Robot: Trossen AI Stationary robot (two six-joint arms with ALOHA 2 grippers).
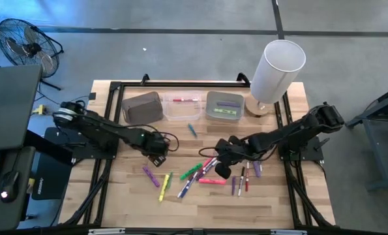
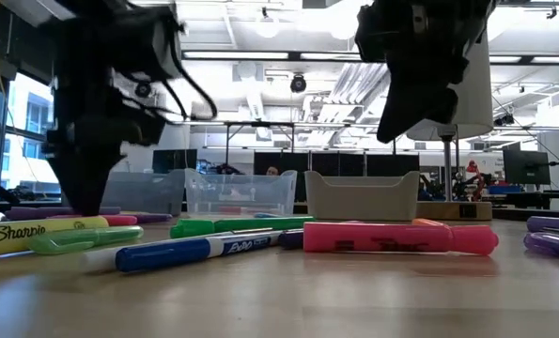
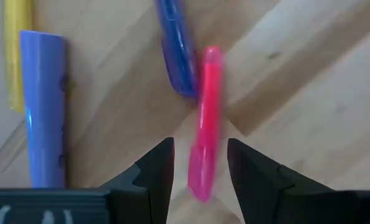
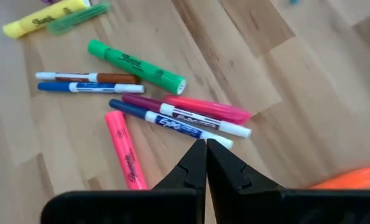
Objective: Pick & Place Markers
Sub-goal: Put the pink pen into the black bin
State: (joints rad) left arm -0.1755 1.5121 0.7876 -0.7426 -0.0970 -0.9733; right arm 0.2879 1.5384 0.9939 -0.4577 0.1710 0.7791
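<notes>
My left gripper (image 3: 200, 163) straddles a pink marker (image 3: 203, 124) at centre frame, jaws partly open, nothing held yet, and closing off-centre could roll it away; my right gripper (image 4: 206, 155), pinched shut and empty, hovers over the scattered markers (image 4: 172, 118).

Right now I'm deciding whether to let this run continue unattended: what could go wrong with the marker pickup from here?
The left pincer stands open around a slim pink marker whose far end touches a blue marker; closing may drag both. The right pincer is shut and empty above the crowded pile, near a white-barrelled blue-capped marker; descending shut, it could scatter pens.
</notes>
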